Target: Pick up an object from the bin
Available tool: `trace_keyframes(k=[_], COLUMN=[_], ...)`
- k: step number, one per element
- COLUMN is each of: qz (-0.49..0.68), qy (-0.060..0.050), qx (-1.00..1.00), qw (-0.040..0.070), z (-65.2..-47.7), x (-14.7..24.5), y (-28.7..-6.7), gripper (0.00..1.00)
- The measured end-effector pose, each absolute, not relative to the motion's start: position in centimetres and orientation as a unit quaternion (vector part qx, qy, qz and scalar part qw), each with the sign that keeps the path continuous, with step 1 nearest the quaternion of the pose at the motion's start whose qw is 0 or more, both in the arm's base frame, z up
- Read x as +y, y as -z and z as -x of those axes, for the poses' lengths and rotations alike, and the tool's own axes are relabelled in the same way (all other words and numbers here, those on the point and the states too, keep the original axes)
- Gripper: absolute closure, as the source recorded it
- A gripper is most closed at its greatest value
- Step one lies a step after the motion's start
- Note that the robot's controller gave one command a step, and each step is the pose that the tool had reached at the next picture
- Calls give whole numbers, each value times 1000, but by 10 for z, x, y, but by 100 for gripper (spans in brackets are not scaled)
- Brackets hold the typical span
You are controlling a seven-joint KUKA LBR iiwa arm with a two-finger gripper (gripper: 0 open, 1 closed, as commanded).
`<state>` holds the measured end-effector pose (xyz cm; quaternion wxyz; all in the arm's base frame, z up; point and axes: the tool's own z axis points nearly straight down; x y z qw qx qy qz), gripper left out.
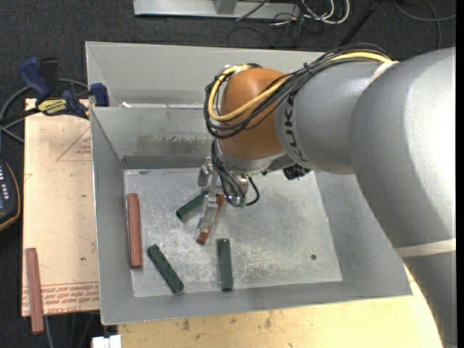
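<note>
Camera view, centre of the frame: a short reddish-brown stick [205,232] is noted over the floor of the grey bin [319,263]. It lies tilted, with its upper end running up under the end effector [215,203] and its lower end pointing toward the lower left. The end effector is placed low in the bin, directly over that upper end. Whether it is open or closed, and whether the stick is actually gripped, cannot be told, because the point of contact is masked by the wrist hardware. Nor can it be settled whether the stick rests on the floor or is raised off it.

Just left of the end effector a short dark green piece [190,208] is recorded, lying aslant near the stick's upper end; touching or apart cannot be determined. Toward the lower edge of the floor an upright dark green bar [225,264] is seen, and to its left a slanted dark green bar [165,270]. A long reddish-brown bar [134,230] is laid along the left side, well apart from the stick.

Assessment: the approach to the short stick is judged complete. A secure grasp is not confirmed. The lift clear of the bin is judged outstanding, and no object is seen raised above the bin walls.
</note>
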<state>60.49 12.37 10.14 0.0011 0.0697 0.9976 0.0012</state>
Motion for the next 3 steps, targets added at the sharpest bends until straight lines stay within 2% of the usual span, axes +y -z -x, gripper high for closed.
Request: trace_keyframes(k=[1,2,3], qz=[-155,-221,-221], qy=[-1,-1,-1], qx=[988,975,975], qw=[1,1,1], z=[-600,-597,-598], x=[126,124,125], y=[-110,-70,-71], gripper=[0,0,0])
